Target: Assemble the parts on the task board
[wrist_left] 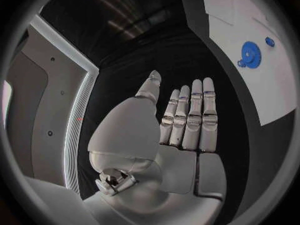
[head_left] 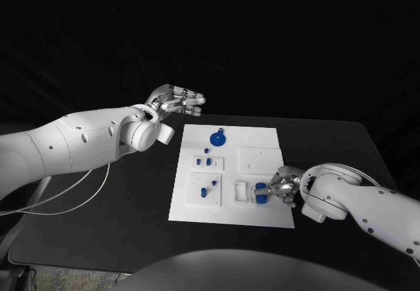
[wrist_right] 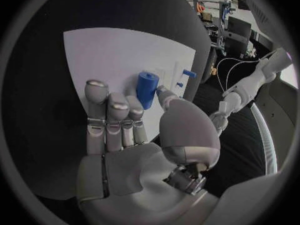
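the white task board (head_left: 263,142) lies in the middle of the black worktop (head_left: 105,212), its long side running from near to far. the right robot hand (head_left: 281,187) sits over the board's near right corner and pinches a blue cylinder (head_left: 261,194) between thumb and fingertips. in the right wrist view the cylinder (wrist_right: 147,89) stands out beyond the fingers (wrist_right: 119,115), its long axis roughly in line with them and its free round end pointing away from the palm; in the head view it lies low over the board, long axis near to far, just right of a narrow white slot (head_left: 240,190).

the left robot hand (head_left: 178,100) hangs above the worktop beyond the board's far left corner, holding nothing. in the left wrist view its fingers (wrist_left: 190,120) are straight and side by side, the thumb a little apart.

a blue gear (head_left: 219,139) lies flat at the board's far end. small blue pegs (head_left: 206,162) stand in a left-hand block, and two more blue pieces sit in the near left block.
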You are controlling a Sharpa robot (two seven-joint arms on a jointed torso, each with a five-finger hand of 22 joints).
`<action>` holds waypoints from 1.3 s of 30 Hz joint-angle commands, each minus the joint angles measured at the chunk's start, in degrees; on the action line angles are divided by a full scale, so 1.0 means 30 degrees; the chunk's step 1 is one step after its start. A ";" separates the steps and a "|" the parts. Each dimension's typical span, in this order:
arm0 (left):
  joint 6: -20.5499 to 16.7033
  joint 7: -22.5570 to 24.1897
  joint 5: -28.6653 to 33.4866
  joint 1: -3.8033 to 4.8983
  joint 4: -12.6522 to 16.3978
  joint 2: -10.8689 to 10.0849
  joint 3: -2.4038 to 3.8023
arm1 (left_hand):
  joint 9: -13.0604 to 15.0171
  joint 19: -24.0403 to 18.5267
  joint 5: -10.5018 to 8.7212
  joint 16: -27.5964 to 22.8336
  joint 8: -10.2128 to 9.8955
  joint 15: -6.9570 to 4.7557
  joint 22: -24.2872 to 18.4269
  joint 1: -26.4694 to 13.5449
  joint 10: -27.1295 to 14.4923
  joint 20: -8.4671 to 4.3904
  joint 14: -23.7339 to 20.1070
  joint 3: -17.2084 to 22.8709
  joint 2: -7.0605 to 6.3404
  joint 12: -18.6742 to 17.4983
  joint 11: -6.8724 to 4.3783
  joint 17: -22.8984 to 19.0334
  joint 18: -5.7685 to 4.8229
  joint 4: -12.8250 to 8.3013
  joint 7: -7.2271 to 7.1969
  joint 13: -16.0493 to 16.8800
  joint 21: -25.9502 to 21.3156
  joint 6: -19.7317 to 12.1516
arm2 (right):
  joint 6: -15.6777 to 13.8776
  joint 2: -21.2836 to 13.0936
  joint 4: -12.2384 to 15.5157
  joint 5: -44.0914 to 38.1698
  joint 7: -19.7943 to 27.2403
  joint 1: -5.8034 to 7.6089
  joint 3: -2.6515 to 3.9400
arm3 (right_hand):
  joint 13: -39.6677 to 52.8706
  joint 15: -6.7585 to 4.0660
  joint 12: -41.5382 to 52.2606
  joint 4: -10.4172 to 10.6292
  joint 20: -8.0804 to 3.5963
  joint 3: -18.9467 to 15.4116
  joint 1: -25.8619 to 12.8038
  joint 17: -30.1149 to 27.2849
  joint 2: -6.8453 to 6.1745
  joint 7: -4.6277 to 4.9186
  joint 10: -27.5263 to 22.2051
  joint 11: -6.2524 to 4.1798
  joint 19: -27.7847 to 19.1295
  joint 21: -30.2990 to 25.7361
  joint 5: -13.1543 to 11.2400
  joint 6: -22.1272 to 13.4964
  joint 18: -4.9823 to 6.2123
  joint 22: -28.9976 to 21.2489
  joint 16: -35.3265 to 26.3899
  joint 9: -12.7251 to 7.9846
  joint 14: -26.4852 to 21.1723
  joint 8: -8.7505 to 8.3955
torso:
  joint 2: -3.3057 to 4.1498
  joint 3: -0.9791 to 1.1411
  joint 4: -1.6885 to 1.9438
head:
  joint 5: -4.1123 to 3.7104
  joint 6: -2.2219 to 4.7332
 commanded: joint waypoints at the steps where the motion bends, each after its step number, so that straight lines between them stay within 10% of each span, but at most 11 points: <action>1: 0.0446 0.0174 -0.0220 0.0003 -0.0012 0.0025 0.0011 | 0.0010 -0.0004 0.0054 -0.0060 -0.0045 0.0034 -0.0018 -0.0156 -0.0147 0.0093 -0.0133 -0.0119 -0.0032 0.0065 -0.0042 0.0000 -0.0156 0.0003 0.0007 0.0030 -0.0064 -0.0128 | 0.0309 0.0209 -0.0122 -0.0235 -0.0318 -0.0189 -0.0289 | 0.0863 0.0025 0.0033 -0.0581 0.0111 0.0031 0.0455 0.0068 0.0109 -0.0006 -0.0044 0.0116 0.0900 0.0147 -0.0074 -0.0061 0.0064 0.0059 0.0127 -0.0017 0.0076 -0.0038 | -0.0002 0.0006 -0.0004 | 0.0028 -0.0013; 9: 0.0452 0.0095 -0.0224 0.0005 -0.0225 0.0190 0.0007 | 0.0017 -0.0044 0.0091 -0.0058 -0.0017 0.0074 -0.0097 -0.0160 -0.0279 0.0146 -0.0224 0.0023 -0.0220 0.0070 0.0010 0.0007 -0.0125 0.0141 0.0097 0.0032 -0.0097 -0.0460 | -0.0006 0.0465 -0.0428 -0.0848 -0.0505 -0.0190 -0.0740 | 0.0835 0.0011 -0.0008 -0.3098 0.0105 0.0703 0.2487 0.0173 0.0358 -0.0068 -0.0051 0.0032 0.0899 0.0240 -0.0240 0.0236 0.0016 0.0231 0.0134 -0.0001 0.0068 0.0009 | -0.0006 -0.0012 0.0012 | -0.0036 0.0192; 18: 0.0553 0.0030 -0.0227 0.0005 -0.0314 0.0377 0.0006 | 0.0017 -0.0070 0.0087 -0.0060 -0.0013 0.0092 -0.0119 -0.0155 -0.0319 0.0158 -0.0272 0.0048 -0.0202 0.0072 0.0022 0.0003 -0.0131 0.0152 0.0099 0.0033 -0.0107 -0.0456 | -0.1395 0.0422 -0.0690 -0.1120 -0.0579 -0.0189 -0.0860 | 0.0797 -0.0102 -0.0070 -0.6851 -0.0020 0.2360 0.2494 0.0127 0.2548 -0.0434 -0.0064 -0.0226 0.0921 0.0415 0.1700 0.1342 -0.0207 0.0421 0.0030 0.0134 0.0129 -0.0026 | 0.0000 -0.0010 -0.0001 | 0.0034 0.0097; 39: 0.0669 -0.0291 -0.0329 0.0007 -0.0588 0.0434 -0.0017 | 0.0016 -0.0084 0.0084 -0.0057 -0.0018 0.0100 -0.0155 -0.0187 -0.0382 0.0170 -0.0293 0.0082 -0.0199 0.0071 0.0040 0.0012 -0.0124 0.0311 0.0111 0.0032 -0.0099 -0.0470 | -0.1968 -0.0623 0.0638 0.2802 -0.0694 0.0860 -0.0712 | 0.0144 -0.0371 -0.0852 -0.6070 -0.0283 0.2155 0.1159 -0.0108 0.2432 -0.1185 0.0122 -0.0631 0.0925 0.0254 0.0588 0.2600 -0.0484 0.0441 -0.0242 0.1777 0.0132 0.0005 | -0.0018 -0.0050 -0.0005 | -0.0049 0.0096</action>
